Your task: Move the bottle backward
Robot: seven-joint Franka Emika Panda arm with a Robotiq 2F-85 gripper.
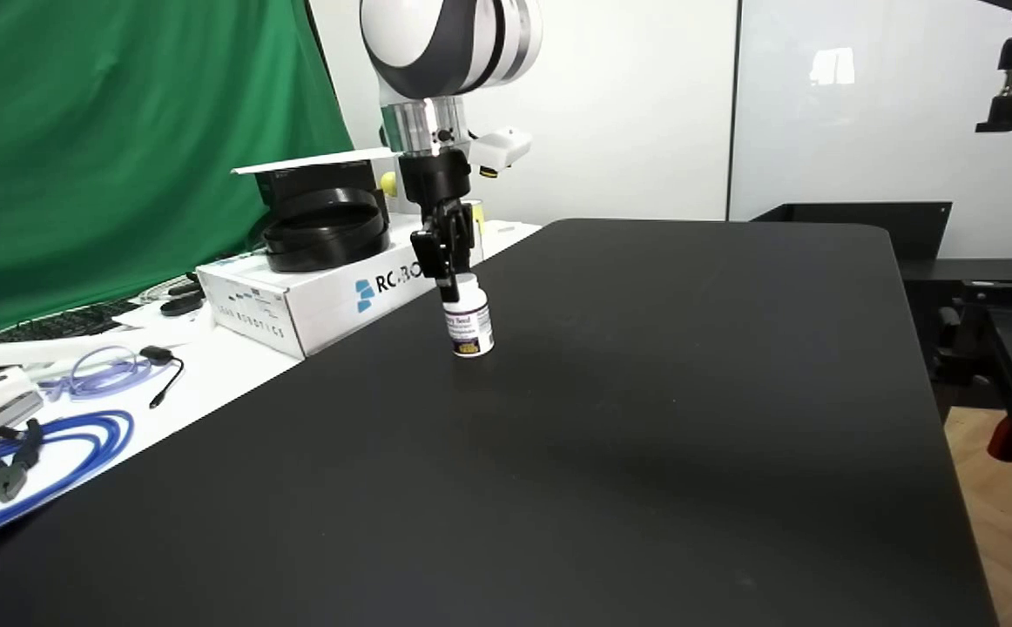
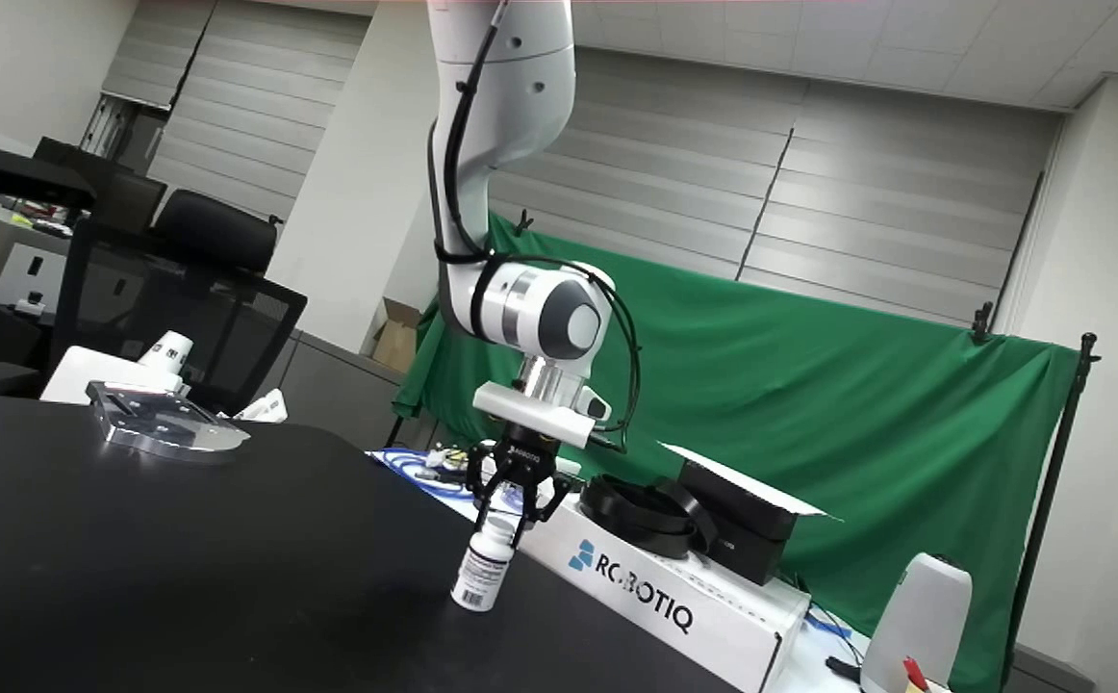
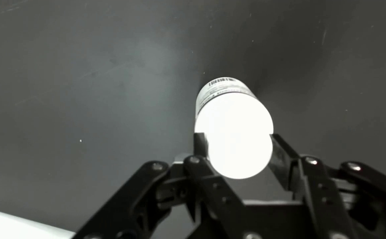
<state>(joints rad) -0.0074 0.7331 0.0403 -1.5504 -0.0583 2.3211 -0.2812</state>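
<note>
I have the gripper (image 3: 237,142) clamped on the bottle (image 1: 468,324); in the wrist view its two fingers (image 3: 200,145) sit against the white cap (image 3: 240,157), left and right. The bottle is upright over the dark table (image 1: 645,392); whether its base touches the surface I cannot tell. In an exterior view I see it near the table's left edge, with a dark band low on its label. Just past that edge, on a white bench (image 1: 227,366), is the long white box (image 2: 655,589), black rings (image 1: 323,235) on top, and nearer on the left a coiled blue cable (image 1: 114,440). A green curtain (image 2: 809,385) hangs beyond the bench. In an exterior view a clear plate (image 2: 166,423) lies far left on the table, well apart from the bottle. The arm (image 2: 506,96) reaches down from above.
</note>
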